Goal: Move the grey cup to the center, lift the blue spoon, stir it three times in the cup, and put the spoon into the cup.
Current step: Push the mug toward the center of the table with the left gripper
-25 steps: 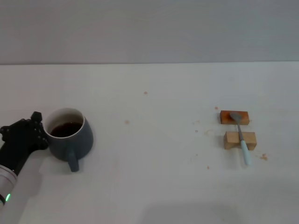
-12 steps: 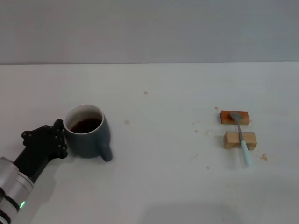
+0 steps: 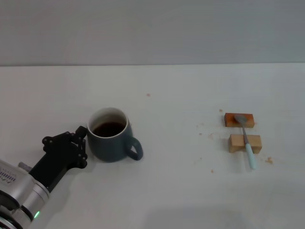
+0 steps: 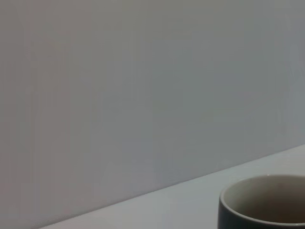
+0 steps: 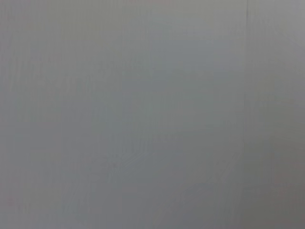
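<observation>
Stoneware by the look of it: the grey cup (image 3: pixel 113 136) is squat and matte slate outside, glossy white inside and at the rim, with dark liquid in it and a loop handle turned toward the right edge of the worktop (image 3: pixel 171 191). It stands upright left of the middle, nearer the front edge than the back. The left gripper (image 3: pixel 80 145), black and blocky on a silver wrist, presses against the cup's left wall; whether its claw is clenched or released cannot be told. The blue spoon (image 3: pixel 246 138), with metal bowl and pale blue handle, lies across two small wooden blocks (image 3: pixel 244 143) toward the right edge, handle pointing to the front. Small crumbs dot the white surface near them. Compared with half a second ago, cup and gripper sit farther toward the centre, while the spoon has not moved.
</observation>
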Tool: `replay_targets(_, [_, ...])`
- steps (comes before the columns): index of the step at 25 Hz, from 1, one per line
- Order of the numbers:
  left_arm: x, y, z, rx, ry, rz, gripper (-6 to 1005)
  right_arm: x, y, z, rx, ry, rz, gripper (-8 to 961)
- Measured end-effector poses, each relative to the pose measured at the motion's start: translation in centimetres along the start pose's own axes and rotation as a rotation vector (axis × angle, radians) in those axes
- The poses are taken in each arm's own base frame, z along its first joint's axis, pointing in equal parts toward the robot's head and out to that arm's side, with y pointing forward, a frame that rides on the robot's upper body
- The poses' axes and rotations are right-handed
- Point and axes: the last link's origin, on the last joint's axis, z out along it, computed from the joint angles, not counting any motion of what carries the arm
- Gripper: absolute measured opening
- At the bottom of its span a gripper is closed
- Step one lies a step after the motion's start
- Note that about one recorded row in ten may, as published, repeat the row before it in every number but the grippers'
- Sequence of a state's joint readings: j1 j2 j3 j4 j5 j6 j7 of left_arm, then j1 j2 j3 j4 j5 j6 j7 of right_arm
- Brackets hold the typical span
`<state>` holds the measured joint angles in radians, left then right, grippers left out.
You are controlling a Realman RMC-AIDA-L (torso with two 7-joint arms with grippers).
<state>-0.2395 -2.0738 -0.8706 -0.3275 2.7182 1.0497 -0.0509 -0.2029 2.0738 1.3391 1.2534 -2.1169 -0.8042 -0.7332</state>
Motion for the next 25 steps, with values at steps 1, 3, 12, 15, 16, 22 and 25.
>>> replay_targets(1, [0.0, 0.1, 0.0, -0.005, 0.001, -0.001, -2, 0.0, 0.0, 0.0, 0.000, 0.000, 0.000, 717])
replay_targets(3, [0.1, 0.5, 0.1, -0.020, 0.003, -0.003, -2, 0.0, 0.0, 0.0, 0.000, 0.000, 0.000, 717])
replay_targets(12, [0.4, 2.1, 0.3, -0.078, 0.013, -0.013, -2, -0.1, 0.1, 0.1, -0.003, -0.003, 0.004, 716])
replay_targets(15, [0.5, 2.4, 0.3, -0.087, 0.018, -0.016, -2, -0.1, 0.1, 0.1, -0.003, -0.003, 0.006, 716])
replay_targets(16, [0.5, 2.5, 0.3, -0.090, 0.019, -0.017, -2, -0.1, 0.1, 0.1, -0.003, -0.003, 0.006, 716])
replay_targets(22, [0.5, 3.0, 0.3, -0.109, 0.019, -0.018, -2, -0.1, 0.2, 0.0, -0.004, -0.002, 0.008, 716])
replay_targets(25, [0.6, 3.1, 0.3, -0.111, 0.020, -0.021, -2, 0.0, 0.2, 0.0, -0.003, 0.000, 0.009, 717])
